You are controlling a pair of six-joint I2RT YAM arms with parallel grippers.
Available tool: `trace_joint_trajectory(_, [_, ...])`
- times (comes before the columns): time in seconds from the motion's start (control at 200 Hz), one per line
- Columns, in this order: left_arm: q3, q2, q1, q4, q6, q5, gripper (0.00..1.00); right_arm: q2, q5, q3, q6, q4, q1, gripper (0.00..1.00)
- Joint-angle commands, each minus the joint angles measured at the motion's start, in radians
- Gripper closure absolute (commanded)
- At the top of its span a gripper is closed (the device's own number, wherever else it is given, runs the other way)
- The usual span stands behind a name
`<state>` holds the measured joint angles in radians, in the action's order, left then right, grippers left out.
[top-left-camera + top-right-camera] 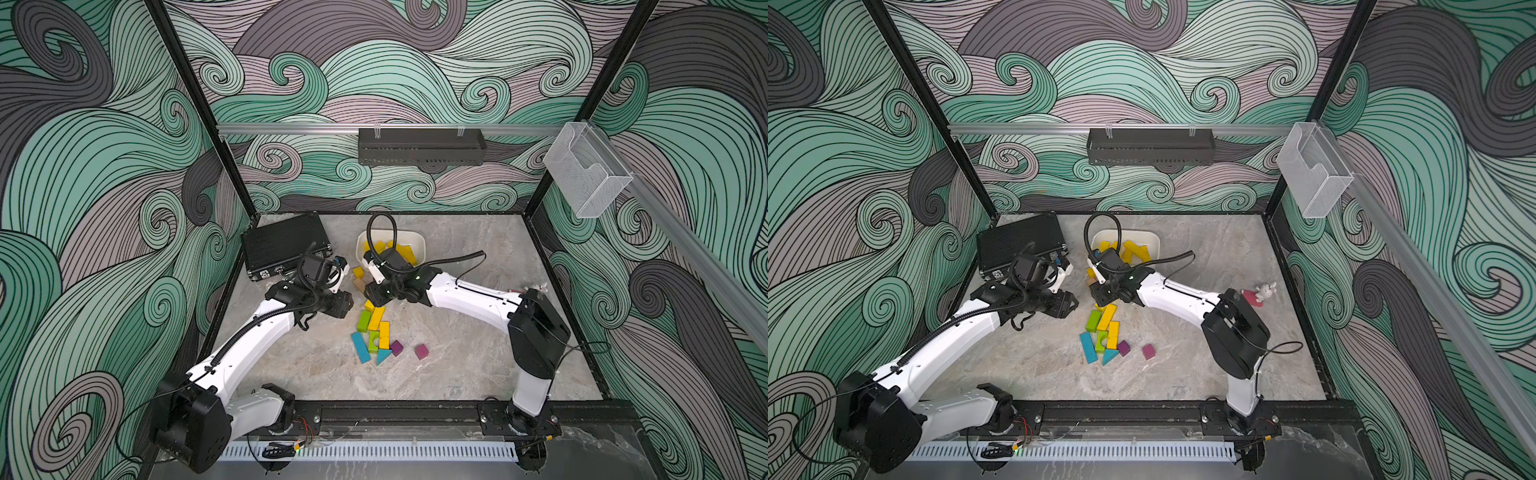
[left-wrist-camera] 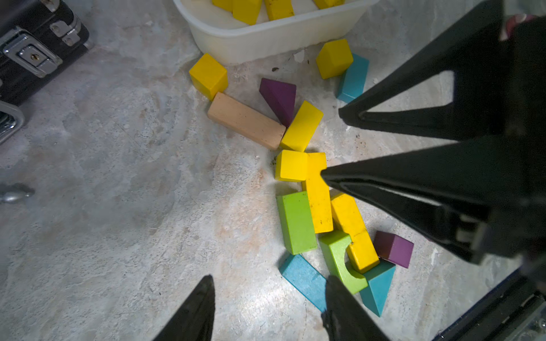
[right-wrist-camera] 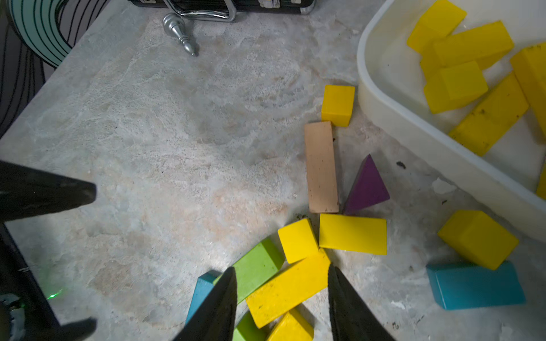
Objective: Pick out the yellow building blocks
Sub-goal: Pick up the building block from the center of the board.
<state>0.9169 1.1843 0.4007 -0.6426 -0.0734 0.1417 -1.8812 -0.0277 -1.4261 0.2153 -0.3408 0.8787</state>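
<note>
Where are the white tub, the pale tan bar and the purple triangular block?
white tub [image 3: 428,150], right wrist view, outer wall
pale tan bar [image 3: 321,166], right wrist view, middle of top face
purple triangular block [image 3: 366,189], right wrist view, its sloped face

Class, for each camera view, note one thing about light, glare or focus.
Left wrist view: white glare on the table between the left gripper fingers. Right wrist view: the right gripper fingers are blurred, the yellow building blocks crisp. In both top views: even light, soft shadows.
</note>
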Motion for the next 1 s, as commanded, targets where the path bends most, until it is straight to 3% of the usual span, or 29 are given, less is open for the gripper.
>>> trace_joint_trajectory(0.0, [0.034,0.005,-0.006,-0.033,-0.033,-0.051,0.40,-0.055,0.047,-0.069,-0.055,-0.012,0.003,0.49])
trace_joint_trajectory(0.19, [0.030,-0.042,-0.015,-0.044,-0.051,-0.158,0.40,-0.199,0.103,-0.235,-0.034,-0.063,0.003,0.49])
trace_joint_trajectory(0.495, [0.021,-0.091,-0.017,-0.035,-0.057,-0.140,0.40,-0.358,0.227,-0.426,0.046,-0.104,0.003,0.45])
trace_joint_trajectory(0.996, [0.015,-0.139,-0.010,-0.046,-0.057,-0.160,0.40,-0.521,0.284,-0.608,0.097,-0.148,0.003,0.41])
